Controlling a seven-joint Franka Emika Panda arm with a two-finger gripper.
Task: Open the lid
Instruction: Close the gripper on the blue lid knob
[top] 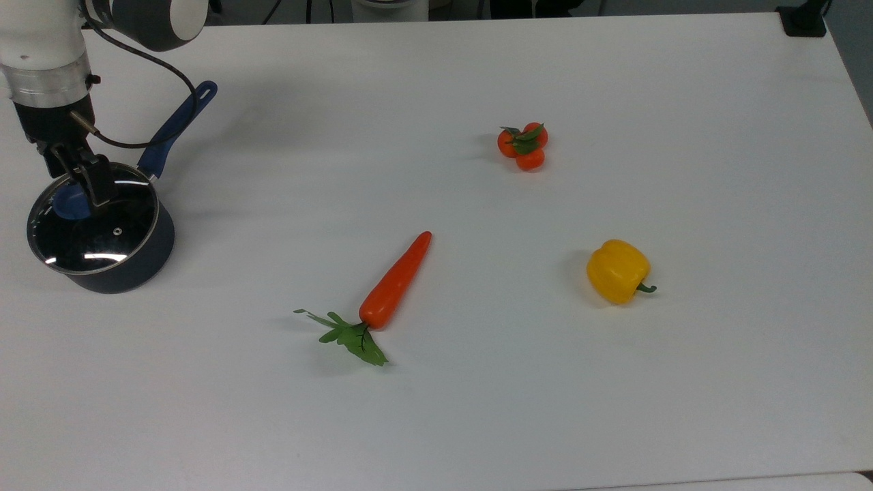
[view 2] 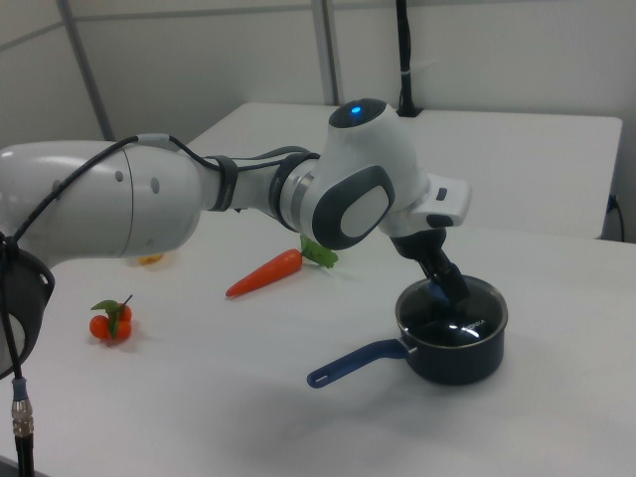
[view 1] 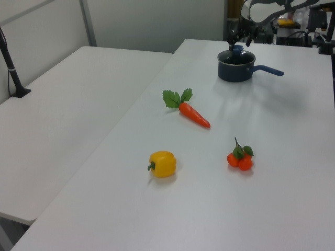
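Note:
The lid (top: 102, 228), clear glass with a metal rim and a blue knob (top: 68, 204), lies flat on the dark blue saucepan (top: 129, 269) at the top view's left. The pan's long blue handle (top: 174, 129) points up and to the right. My gripper (top: 78, 185) is down at the knob, open, one finger on each side of it. The left view shows the gripper (view 1: 241, 42) straddling the knob (view 1: 238, 48) at the far end of the table. In the right view the gripper (view 2: 447, 283) reaches onto the lid (view 2: 462, 318) from above.
On the white table lie a carrot (top: 395, 279) with green leaves, a yellow pepper (top: 617, 271) and a bunch of small tomatoes (top: 524, 146), all well to the right of the pan in the top view. A black cable (top: 136, 140) loops from my wrist over the handle.

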